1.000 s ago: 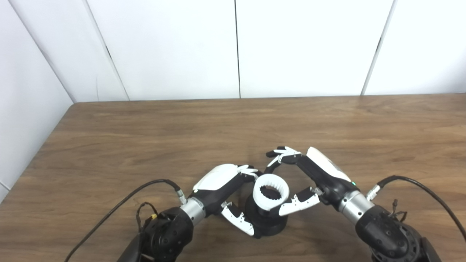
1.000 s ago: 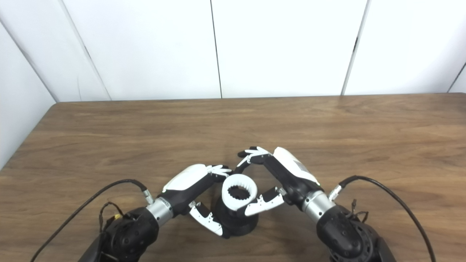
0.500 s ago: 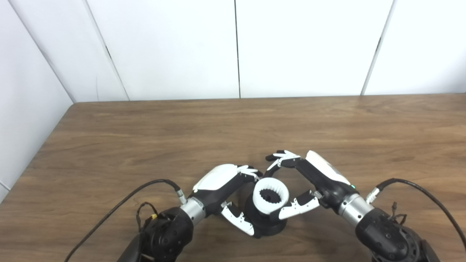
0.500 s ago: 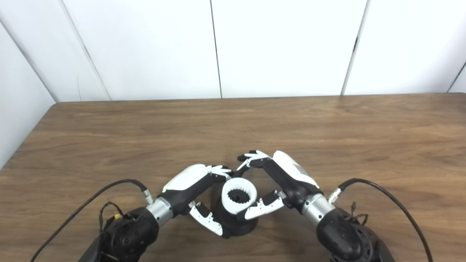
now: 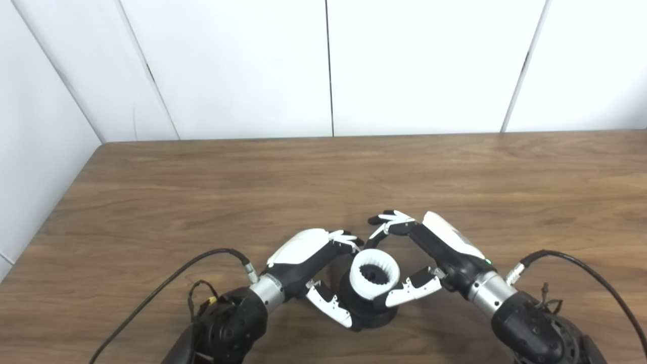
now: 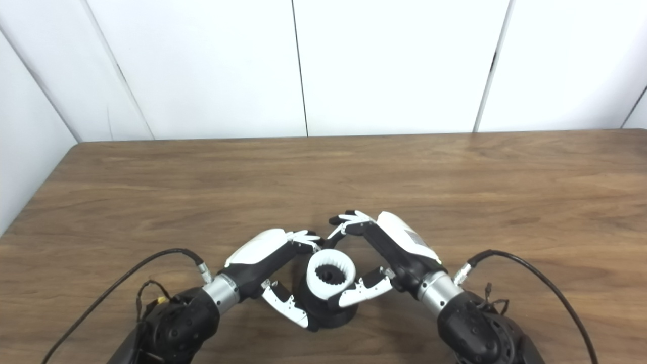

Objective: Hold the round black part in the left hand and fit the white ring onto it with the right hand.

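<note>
Fitting step: left robot hand grips the black part; right robot hand pinches the ring atop it. Next, I'd judge, press down squarely.

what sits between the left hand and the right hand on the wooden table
The round black part with the toothed white ring on top sits between the left hand and right hand; both eye views show it.
</note>
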